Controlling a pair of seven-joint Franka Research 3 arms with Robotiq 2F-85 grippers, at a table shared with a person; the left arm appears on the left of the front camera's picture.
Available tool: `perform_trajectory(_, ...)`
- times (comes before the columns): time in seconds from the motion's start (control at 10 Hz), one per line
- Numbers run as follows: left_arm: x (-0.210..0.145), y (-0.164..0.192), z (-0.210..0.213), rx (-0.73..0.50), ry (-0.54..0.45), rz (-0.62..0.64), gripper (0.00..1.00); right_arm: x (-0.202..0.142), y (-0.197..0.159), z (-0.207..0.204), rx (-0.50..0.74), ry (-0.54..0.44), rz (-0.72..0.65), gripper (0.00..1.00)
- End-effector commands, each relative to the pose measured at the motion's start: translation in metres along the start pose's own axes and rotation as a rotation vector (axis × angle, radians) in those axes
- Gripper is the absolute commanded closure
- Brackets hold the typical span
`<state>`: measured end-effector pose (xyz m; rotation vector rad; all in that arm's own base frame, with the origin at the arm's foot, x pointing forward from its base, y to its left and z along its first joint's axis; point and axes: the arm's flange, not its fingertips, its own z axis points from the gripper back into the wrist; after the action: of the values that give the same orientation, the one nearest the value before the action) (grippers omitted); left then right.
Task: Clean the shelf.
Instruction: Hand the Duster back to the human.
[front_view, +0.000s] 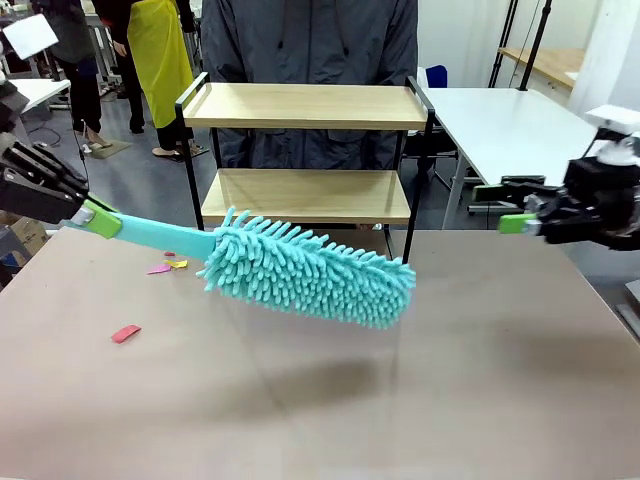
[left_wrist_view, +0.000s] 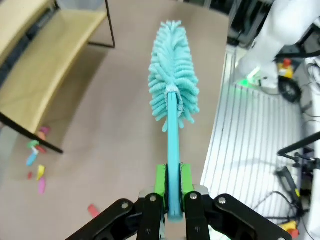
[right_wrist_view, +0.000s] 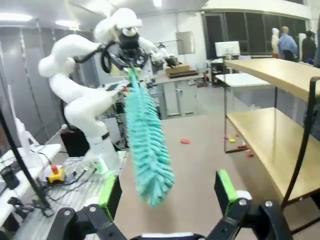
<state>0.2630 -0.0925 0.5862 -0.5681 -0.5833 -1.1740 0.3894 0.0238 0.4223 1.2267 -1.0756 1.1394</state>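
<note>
The shelf (front_view: 305, 105) stands at the far edge of the brown table (front_view: 480, 380), about midway along it, its two light wooden boards set in a thin black frame, and a person in a dark jacket (front_view: 310, 45) stands right behind it. The left gripper (front_view: 100, 218) comes in over the table's left edge with its green pads clamped tight on the flat handle of a turquoise duster (front_view: 310, 270). From the left wrist camera the handle (left_wrist_view: 172, 150) runs straight out between the pads (left_wrist_view: 160, 181) to the shaggy head (left_wrist_view: 174, 75). The duster hangs clear above the tabletop, slanting down to the right, its head in front of the shelf's lower board and not touching it; the shelf lies beyond and slightly above the head. A few small scraps of coloured paper (front_view: 166, 266) lie on the table near the shelf's left leg, and a red one (front_view: 126, 333) sits closer to the left edge. The right gripper (front_view: 520, 222) hovers over the table's right edge, jaws spread wide with nothing between them, well apart from the shelf.
</note>
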Motion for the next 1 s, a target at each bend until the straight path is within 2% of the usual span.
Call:
perform_trajectory(0.0, -0.007, -0.003, -0.004, -0.036, -0.059, -0.014, 0.86, -0.018, -0.025, 0.002, -0.067, 0.126, -0.061, 0.00)
perform_trajectory(0.1, 0.000, 0.000, 0.000, 0.000, 0.000, 0.000, 0.86, 0.000, 0.000, 0.000, 0.000, 0.000, 0.000, 0.00)
perform_trajectory(0.5, -0.002, 0.000, -0.002, 0.004, 0.007, 0.011, 0.86, -0.007, -0.006, -0.003, -0.013, 0.020, -0.011, 0.00)
perform_trajectory(0.7, 0.001, 0.015, -0.018, -0.033, -0.047, -0.003, 0.86, -0.027, -0.010, -0.023, -0.062, 0.048, 0.010, 0.00)
perform_trajectory(0.9, 0.004, 0.019, -0.017, -0.045, -0.051, -0.054, 0.86, -0.038, -0.011, -0.041, -0.107, 0.109, 0.021, 0.00)
